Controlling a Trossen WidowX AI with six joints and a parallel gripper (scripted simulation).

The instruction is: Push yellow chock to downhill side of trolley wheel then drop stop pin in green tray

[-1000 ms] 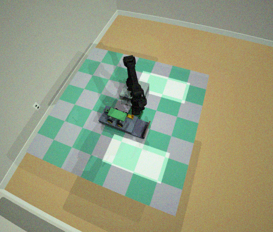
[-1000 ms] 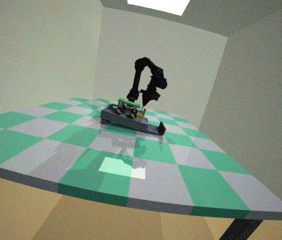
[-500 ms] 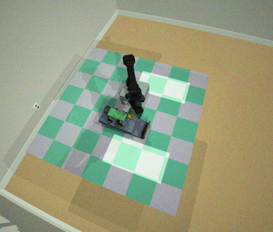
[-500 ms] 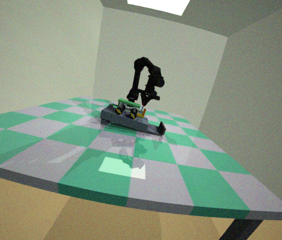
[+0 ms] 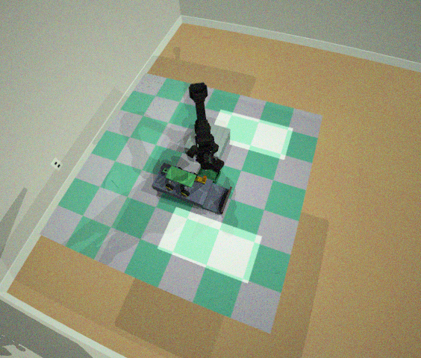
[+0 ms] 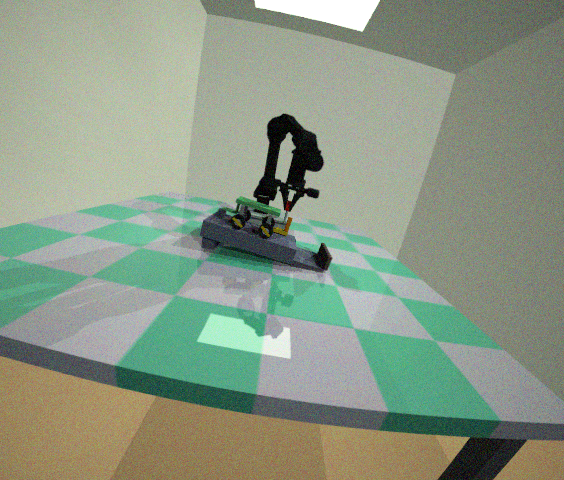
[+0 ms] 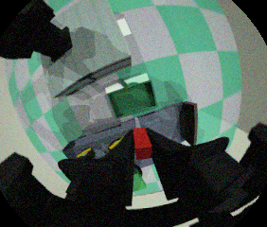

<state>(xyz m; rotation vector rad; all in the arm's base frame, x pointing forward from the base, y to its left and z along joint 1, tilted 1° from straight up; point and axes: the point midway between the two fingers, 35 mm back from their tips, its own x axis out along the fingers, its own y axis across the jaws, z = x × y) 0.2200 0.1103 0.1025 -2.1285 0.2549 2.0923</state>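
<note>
Already, much of the job looks done. The claw is closed on the stop pin, with its red head pinched between the two fingers. The pin looks to be out of the ramp and up in the air. The green trolley stands on the ramp, so I think it is safe. The yellow chock sits just by its downhill end, but I cannot tell if it touches a wheel. The green tray is beside the ramp, with no pin in it. What is left is to take the pin over the tray, let it drop, and move the open claw away.
</note>
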